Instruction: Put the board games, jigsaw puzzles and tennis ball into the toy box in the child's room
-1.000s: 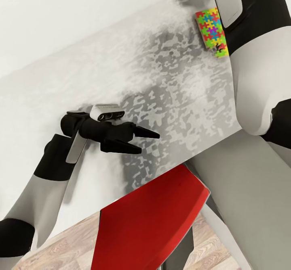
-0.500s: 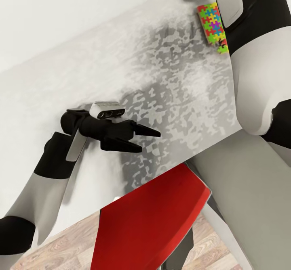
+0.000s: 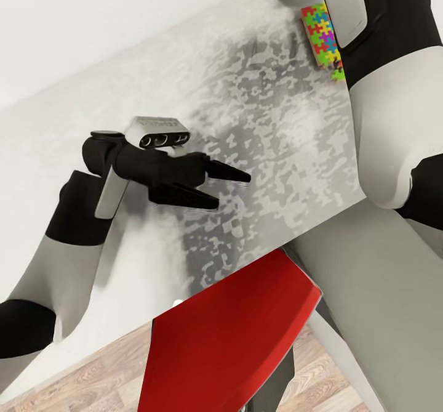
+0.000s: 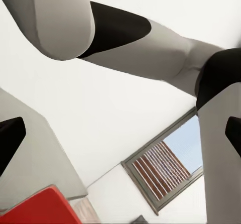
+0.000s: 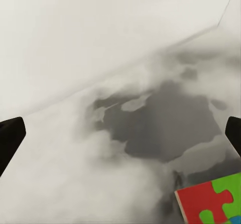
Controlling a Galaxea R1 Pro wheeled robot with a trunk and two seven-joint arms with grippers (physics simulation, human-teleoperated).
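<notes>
A jigsaw puzzle (image 3: 321,33), a flat slab of yellow, green, red and blue pieces, lies on the pale table (image 3: 92,129) at the far right, and my right forearm hides part of it. Its red and green corner (image 5: 208,203) lies on the table beyond my right gripper (image 5: 122,136), which is open wide and holds nothing. My left gripper (image 3: 232,190) hovers open and empty over the middle of the table, pointing toward the right arm. In the left wrist view the left gripper (image 4: 122,136) looks past my right arm toward the wall.
A red chair (image 3: 227,344) stands against the table's near edge, over wood-plank floor (image 3: 86,378). My right arm (image 3: 394,122) crosses the table's right side. A white wall runs behind the table. A window (image 4: 165,171) is on a far wall.
My left gripper has lifted and moved slightly farther from the table's near edge, still open. The right arm now covers a little more of the jigsaw puzzle.
</notes>
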